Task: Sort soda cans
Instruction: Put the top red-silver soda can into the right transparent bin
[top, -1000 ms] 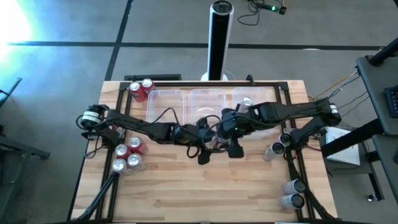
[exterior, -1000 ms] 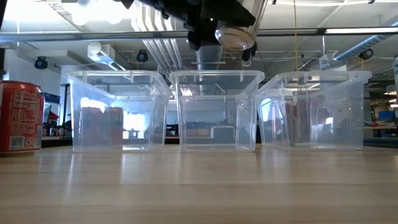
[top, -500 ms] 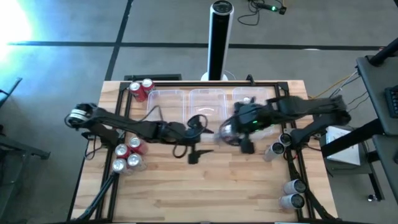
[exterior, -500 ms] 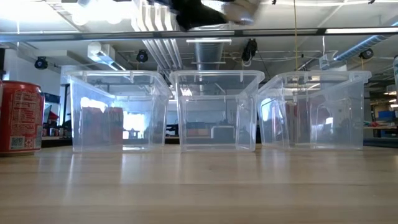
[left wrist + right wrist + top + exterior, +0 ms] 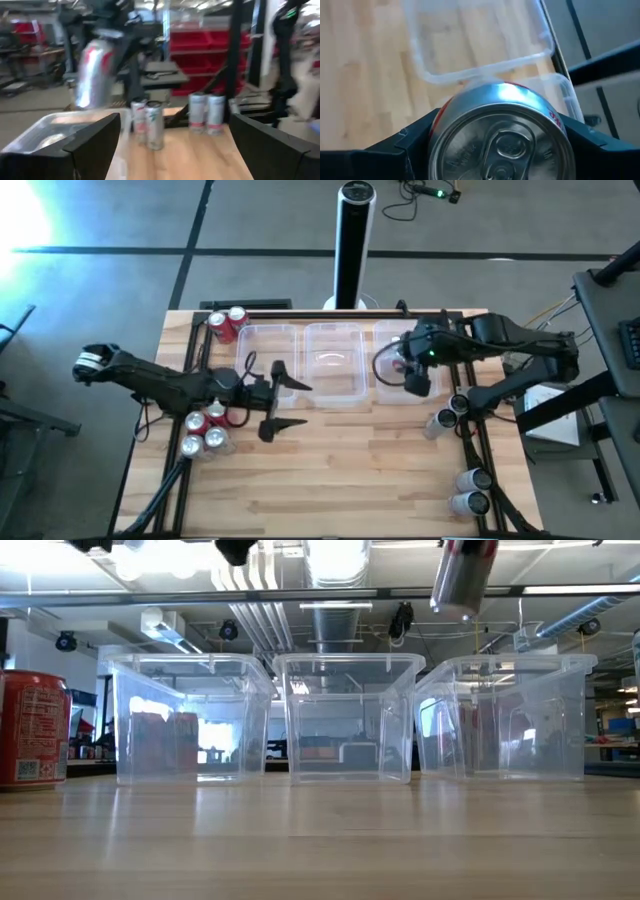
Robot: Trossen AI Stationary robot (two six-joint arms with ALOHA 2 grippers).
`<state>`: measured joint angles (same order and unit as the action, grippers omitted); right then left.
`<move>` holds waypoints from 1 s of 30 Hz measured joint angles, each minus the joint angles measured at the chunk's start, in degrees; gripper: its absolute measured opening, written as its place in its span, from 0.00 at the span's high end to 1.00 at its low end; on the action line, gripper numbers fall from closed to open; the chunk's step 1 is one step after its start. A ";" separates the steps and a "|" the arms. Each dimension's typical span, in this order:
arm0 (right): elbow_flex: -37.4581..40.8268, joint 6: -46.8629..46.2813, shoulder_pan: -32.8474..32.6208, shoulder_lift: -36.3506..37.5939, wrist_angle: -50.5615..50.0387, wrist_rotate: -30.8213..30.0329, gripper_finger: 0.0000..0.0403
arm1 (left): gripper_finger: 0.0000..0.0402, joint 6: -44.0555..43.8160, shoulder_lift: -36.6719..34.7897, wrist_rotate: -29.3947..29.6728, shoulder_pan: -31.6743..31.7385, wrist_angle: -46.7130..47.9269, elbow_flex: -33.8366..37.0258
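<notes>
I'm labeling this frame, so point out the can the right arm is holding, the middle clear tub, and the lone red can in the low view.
held can (image 5: 501, 135), right wrist view, silver top.
middle clear tub (image 5: 345, 720), low view, front wall.
lone red can (image 5: 32, 730), low view, printed side.

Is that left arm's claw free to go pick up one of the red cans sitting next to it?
Probably yes. The left claw is open and empty, and the red cans stand just beside its arm on open table, nothing between them.

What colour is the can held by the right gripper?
Silver-grey with red markings; the can shows best in the left wrist view.
</notes>
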<state>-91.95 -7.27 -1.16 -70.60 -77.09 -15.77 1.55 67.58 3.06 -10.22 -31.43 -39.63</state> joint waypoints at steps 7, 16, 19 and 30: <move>3.91 0.95 7.84 -0.33 -3.20 3.09 0.27 | 0.11 -0.29 -5.24 -0.79 -0.17 -2.63 5.14; 16.26 7.13 15.77 0.01 -2.80 5.25 0.27 | 0.11 0.53 -10.22 -0.78 -2.24 -6.74 11.23; 20.32 9.56 18.45 0.10 -0.22 5.27 0.27 | 0.11 0.58 -11.26 -0.77 -2.46 -6.93 11.96; 27.90 17.84 26.46 0.04 9.82 7.47 0.27 | 0.11 0.87 -10.87 -0.74 -2.51 -6.72 12.29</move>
<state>-64.05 10.57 25.30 -70.57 -67.26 -8.30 2.42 56.71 2.33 -12.73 -38.15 -27.33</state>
